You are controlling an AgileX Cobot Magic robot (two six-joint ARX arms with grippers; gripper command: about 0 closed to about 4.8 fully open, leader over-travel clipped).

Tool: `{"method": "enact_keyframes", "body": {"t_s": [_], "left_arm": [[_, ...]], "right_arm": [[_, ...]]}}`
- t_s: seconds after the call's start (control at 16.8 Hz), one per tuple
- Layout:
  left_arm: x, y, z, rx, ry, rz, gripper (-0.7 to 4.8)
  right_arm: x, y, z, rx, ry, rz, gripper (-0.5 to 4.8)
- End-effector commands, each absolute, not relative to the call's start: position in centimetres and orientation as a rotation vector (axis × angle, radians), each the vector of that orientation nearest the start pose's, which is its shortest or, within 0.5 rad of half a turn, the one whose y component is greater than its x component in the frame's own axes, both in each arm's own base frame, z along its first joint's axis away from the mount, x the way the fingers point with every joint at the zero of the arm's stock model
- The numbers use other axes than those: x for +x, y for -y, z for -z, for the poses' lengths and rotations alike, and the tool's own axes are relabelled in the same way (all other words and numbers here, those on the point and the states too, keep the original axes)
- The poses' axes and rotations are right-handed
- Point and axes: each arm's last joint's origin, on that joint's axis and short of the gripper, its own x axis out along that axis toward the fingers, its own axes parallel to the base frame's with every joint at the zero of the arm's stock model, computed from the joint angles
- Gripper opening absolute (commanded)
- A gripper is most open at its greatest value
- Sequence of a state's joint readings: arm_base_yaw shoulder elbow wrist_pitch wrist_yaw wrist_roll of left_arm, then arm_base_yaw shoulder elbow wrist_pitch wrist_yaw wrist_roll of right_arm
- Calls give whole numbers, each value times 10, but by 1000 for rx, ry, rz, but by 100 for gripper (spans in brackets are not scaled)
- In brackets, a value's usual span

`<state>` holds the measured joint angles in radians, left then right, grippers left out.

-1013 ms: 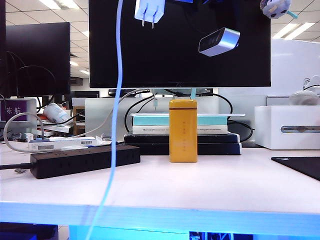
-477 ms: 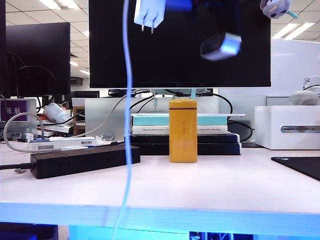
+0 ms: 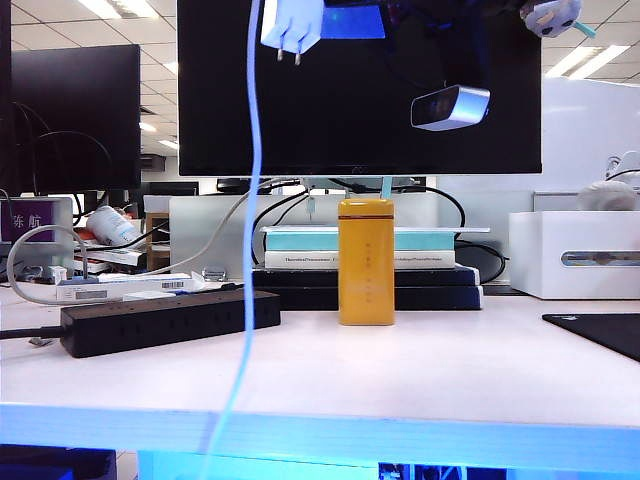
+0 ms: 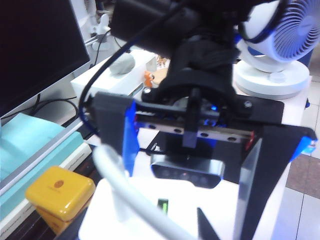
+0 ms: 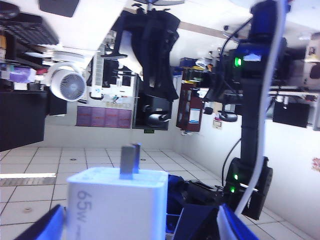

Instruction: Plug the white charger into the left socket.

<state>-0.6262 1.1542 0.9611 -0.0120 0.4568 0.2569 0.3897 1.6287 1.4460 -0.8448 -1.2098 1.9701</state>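
An office lab: monitors (image 3: 360, 90), ceiling panel lights (image 3: 105, 8), cluttered desks (image 3: 320, 370).

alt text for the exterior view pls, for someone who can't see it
The white charger hangs high at the top of the frame, prongs down, its cable trailing past the table edge, with the right gripper beside it. Below on the white table lie a black power strip and an upright yellow tin.

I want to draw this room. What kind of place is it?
Probably an office or robot lab. A big black monitor stands behind the long black power strip on the white desk, and rows of ceiling light panels show behind.
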Motion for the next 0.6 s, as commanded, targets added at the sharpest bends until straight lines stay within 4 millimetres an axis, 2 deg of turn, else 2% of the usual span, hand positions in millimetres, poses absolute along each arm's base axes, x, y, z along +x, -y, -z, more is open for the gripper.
{"method": "enact_keyframes", "body": {"t_s": [0.06, 0.24, 0.36, 0.6], "left_arm": [[207, 151, -343, 247, -45, 1034, 151], [219, 141, -340, 248, -72, 943, 151], [232, 138, -330, 248, -116, 894, 151], [259, 143, -305, 166, -223, 838, 147]], "right_arm": [[287, -137, -313, 1772, -2214, 211, 399], [289, -128, -310, 1763, -2134, 235, 399], [291, -126, -308, 1739, -2043, 276, 399], [290, -128, -308, 1707, -2023, 247, 399]]}}
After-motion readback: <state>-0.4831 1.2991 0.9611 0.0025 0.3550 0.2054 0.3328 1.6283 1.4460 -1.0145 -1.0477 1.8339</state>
